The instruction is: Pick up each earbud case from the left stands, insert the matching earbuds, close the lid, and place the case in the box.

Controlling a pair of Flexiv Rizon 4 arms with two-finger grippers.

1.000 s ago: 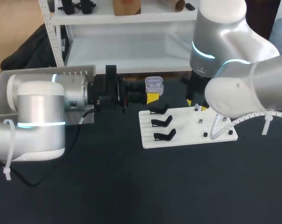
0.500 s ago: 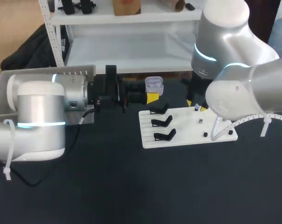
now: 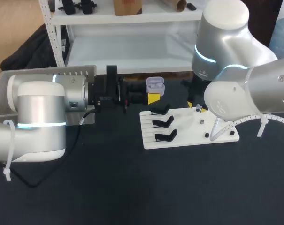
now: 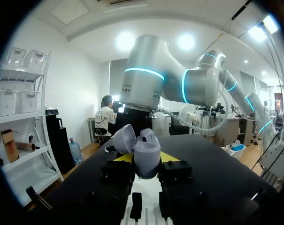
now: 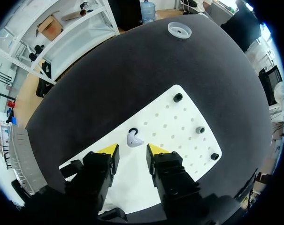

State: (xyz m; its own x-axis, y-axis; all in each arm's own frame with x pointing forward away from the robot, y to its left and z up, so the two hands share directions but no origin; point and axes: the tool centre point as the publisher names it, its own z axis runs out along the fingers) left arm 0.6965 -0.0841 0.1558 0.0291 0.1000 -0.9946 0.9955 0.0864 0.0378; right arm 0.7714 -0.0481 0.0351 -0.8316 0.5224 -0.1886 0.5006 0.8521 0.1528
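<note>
My left gripper [image 4: 146, 158] is shut on a lilac earbud case [image 4: 147, 151], held upright with its lid open; in the head view the case [image 3: 155, 85] hangs beyond the white pegboard [image 3: 188, 133]. Three black stands [image 3: 163, 123] on the board's left side carry nothing. My right gripper [image 5: 132, 150] hangs open over the board [image 5: 170, 126], its yellow tips either side of a white earbud [image 5: 133, 139] that sits on a black peg, without touching it. In the head view my right gripper [image 3: 197, 107] is mostly hidden by its arm.
Two more black pegs [image 5: 200, 130] and a grey one stand on the board's right part. A grey box [image 3: 80, 70] sits at the back left behind my left arm. A clear round dish [image 5: 179, 30] lies on the black table beyond the board.
My right arm has shifted slightly over the board's far right corner and its fingers have narrowed a little. The left arm and the case have not moved.
</note>
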